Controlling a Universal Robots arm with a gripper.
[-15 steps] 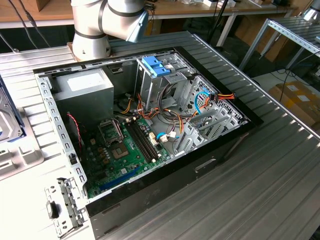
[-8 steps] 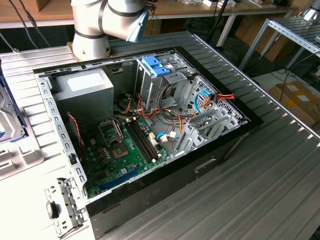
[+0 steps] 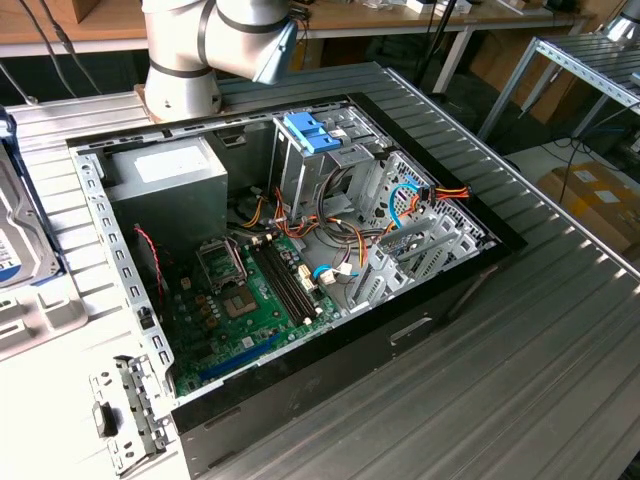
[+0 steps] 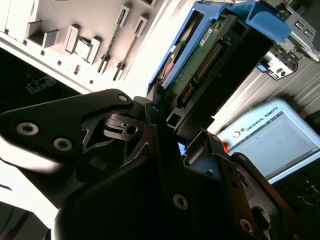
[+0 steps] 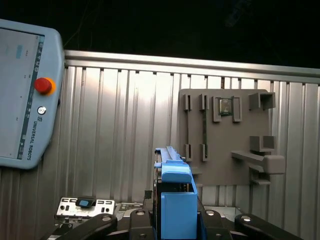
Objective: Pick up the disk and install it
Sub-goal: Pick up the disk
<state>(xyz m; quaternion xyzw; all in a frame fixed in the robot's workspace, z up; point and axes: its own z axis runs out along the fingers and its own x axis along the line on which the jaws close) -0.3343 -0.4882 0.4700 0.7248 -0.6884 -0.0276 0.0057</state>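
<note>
Fingers (image 4: 152,120) clamped on flat grey hard drive in light-blue plastic carrier (image 4: 200,65); their tips are hidden from me. Open black computer case (image 3: 330,375) holds green motherboard (image 3: 230,330).

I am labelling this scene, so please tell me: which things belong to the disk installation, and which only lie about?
Job: the disk, the end effector gripping it, the open computer case.
Lying about: the teach pendant, the grey holder board, the metal bracket.

lettering runs along the edge of the teach pendant (image 5: 25,100); a small white label sits on the disk (image 4: 210,55).
</note>
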